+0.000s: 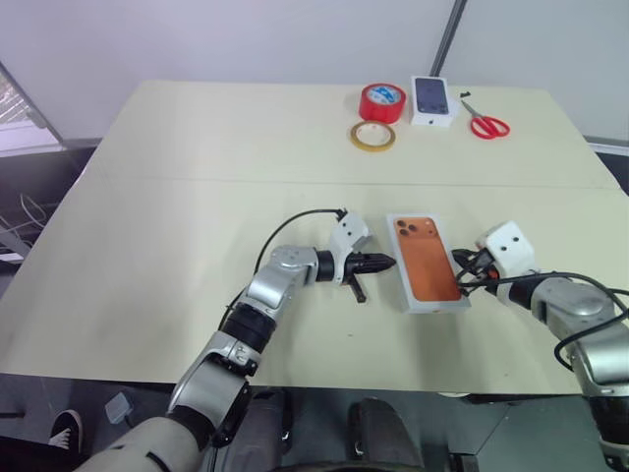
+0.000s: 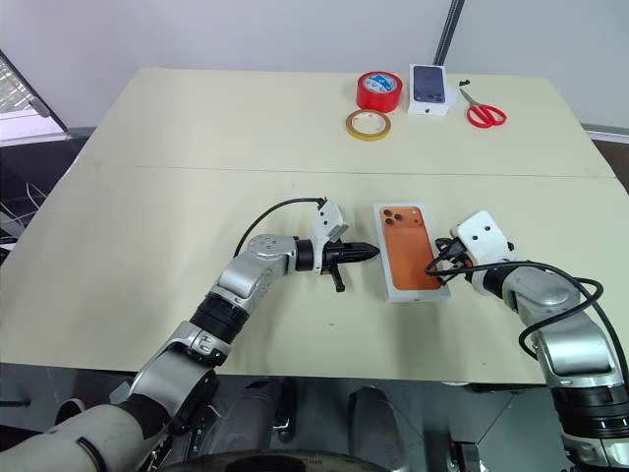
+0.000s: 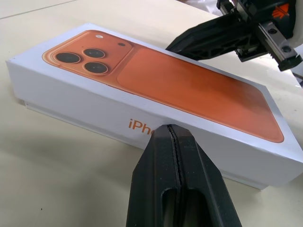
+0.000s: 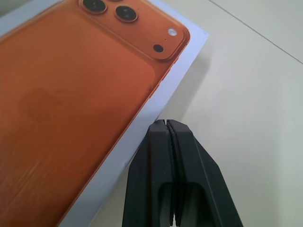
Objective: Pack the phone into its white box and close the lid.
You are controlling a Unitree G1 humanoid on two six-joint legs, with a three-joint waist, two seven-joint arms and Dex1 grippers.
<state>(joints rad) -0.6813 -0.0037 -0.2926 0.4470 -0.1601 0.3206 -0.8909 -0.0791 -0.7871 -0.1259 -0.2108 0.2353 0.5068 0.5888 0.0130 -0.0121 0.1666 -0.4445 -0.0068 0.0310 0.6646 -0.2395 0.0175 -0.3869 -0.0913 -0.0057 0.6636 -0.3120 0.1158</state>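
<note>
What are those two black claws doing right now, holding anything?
Left gripper: shut, holding nothing, tips at the side of the closed white box.
Right gripper: shut, holding nothing, at the box's other side.

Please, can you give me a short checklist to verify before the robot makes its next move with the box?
1. Lid is on the white box: ok, its printed orange face is up.
2. Lid pressed fully down: cannot tell; a thin strip of the box shows under the lid's edge.
3. Phone inside: cannot tell, it is hidden.
4. Left gripper shut, at one long side of the box: ok.
5. Right gripper shut, at the opposite long side: ok.
6. Red tape, yellow tape, scissors and small phone box are far from the work: ok.
</note>
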